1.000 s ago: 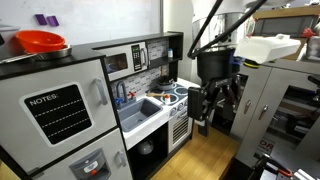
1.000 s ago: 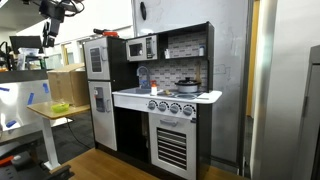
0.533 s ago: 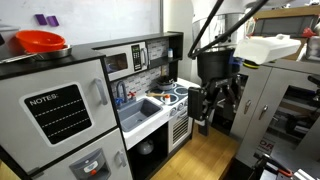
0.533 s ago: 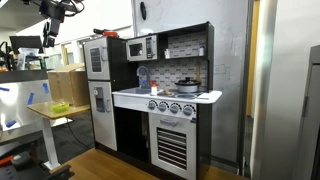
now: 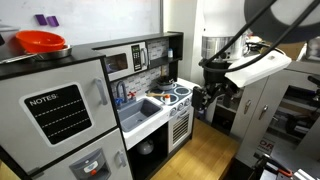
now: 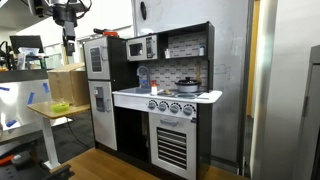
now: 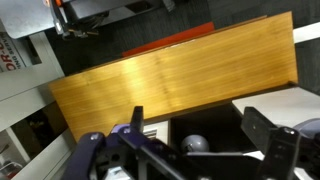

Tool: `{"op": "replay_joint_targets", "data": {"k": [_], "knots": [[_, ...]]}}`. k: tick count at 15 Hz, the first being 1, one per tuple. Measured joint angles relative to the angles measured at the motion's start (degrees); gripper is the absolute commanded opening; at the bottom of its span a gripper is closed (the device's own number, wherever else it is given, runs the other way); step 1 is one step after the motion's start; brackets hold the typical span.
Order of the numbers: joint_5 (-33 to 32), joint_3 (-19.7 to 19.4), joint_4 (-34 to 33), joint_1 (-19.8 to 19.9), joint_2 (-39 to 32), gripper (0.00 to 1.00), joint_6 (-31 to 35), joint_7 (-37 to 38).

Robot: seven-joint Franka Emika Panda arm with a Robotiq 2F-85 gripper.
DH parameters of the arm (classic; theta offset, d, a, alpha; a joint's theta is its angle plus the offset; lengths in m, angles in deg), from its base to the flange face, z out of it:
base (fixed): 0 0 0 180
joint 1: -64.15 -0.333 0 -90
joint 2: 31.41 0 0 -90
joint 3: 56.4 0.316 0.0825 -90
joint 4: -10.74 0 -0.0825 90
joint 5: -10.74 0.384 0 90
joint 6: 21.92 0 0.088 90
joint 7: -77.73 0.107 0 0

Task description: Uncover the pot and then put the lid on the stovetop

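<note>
The small grey pot [image 6: 187, 87] stands on the white stovetop [image 6: 205, 96] of the toy kitchen with its lid [image 6: 187, 81] on it. In the wrist view my gripper [image 7: 197, 120] is open and empty, its fingers [image 7: 262, 130] wide apart. A grey rounded shape [image 7: 196, 143] lies low between them; I cannot tell what it is. In an exterior view the gripper [image 5: 203, 100] hangs in the air just off the stovetop's [image 5: 180, 93] front, apart from it.
A red-orange bowl [image 5: 40, 42] sits on top of the toy fridge. The grey sink [image 5: 140, 110] is beside the stovetop, with the microwave [image 5: 127, 60] above. A wooden table [image 6: 50, 110] stands beside the kitchen. The wood floor [image 7: 170, 65] crosses the middle of the wrist view.
The arm has swung and changed its pose. The gripper has shifted a little toward the stovetop. The pot and lid have not moved.
</note>
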Motion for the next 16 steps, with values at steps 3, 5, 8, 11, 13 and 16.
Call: {"op": "replay_joint_targets", "data": {"k": [3,5,8,11,13,16], "knots": [[-5.1,-1.2,5.0,3.9,1.6,1.0,8.7,0.6],[-7.1,-3.5,8.4,5.9,2.6,1.0,16.1,-1.7],[-9.3,-6.8,12.3,7.1,3.9,1.0,26.1,-9.5],[-9.3,-7.4,13.7,6.7,4.1,1.0,30.1,-13.7],[-9.3,-7.4,13.9,6.5,4.2,1.0,30.5,-13.8],[-9.3,-7.5,13.9,6.5,4.2,1.0,30.5,-13.8]]}}
